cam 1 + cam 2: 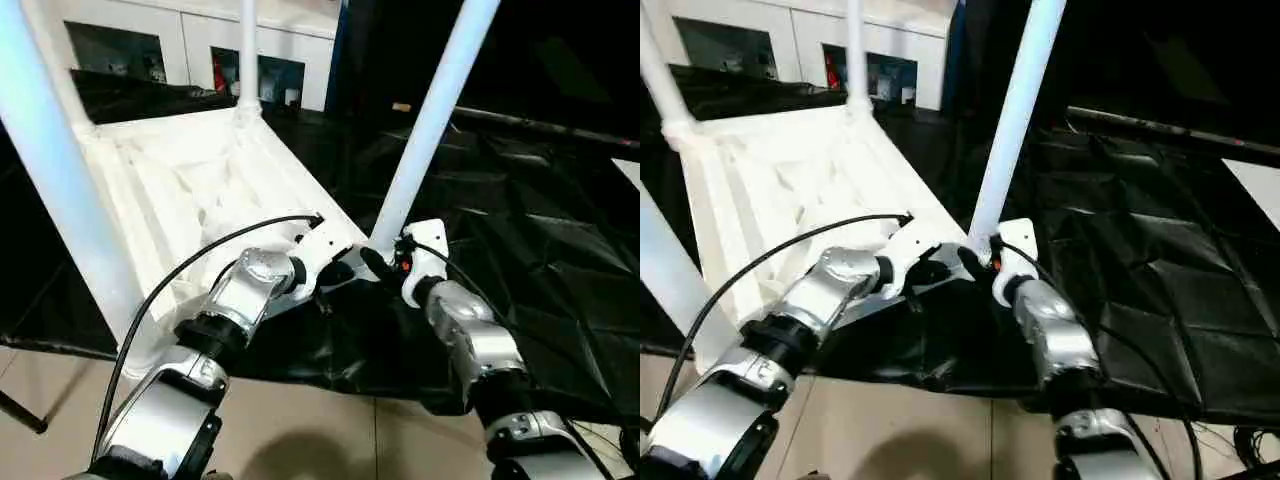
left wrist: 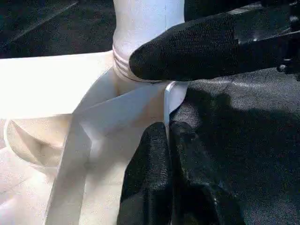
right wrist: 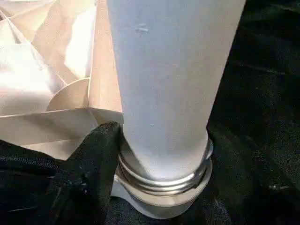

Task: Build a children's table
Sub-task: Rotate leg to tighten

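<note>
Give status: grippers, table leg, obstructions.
Left gripper shut, pinching tabletop edge at near-right corner. Right gripper open around leg base. Leg upright in socket, threads exposed. Nothing in the way.

White ribbed tabletop (image 1: 190, 180), white tube legs (image 1: 430, 120); creased black drape (image 1: 520, 230); silver forearms (image 1: 470, 340), textured black fingers (image 2: 197, 47)

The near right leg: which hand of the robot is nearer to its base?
Right. The right hand touches the leg at its base; the left hand, shut, pinches the tabletop rim just beside the socket.
</note>
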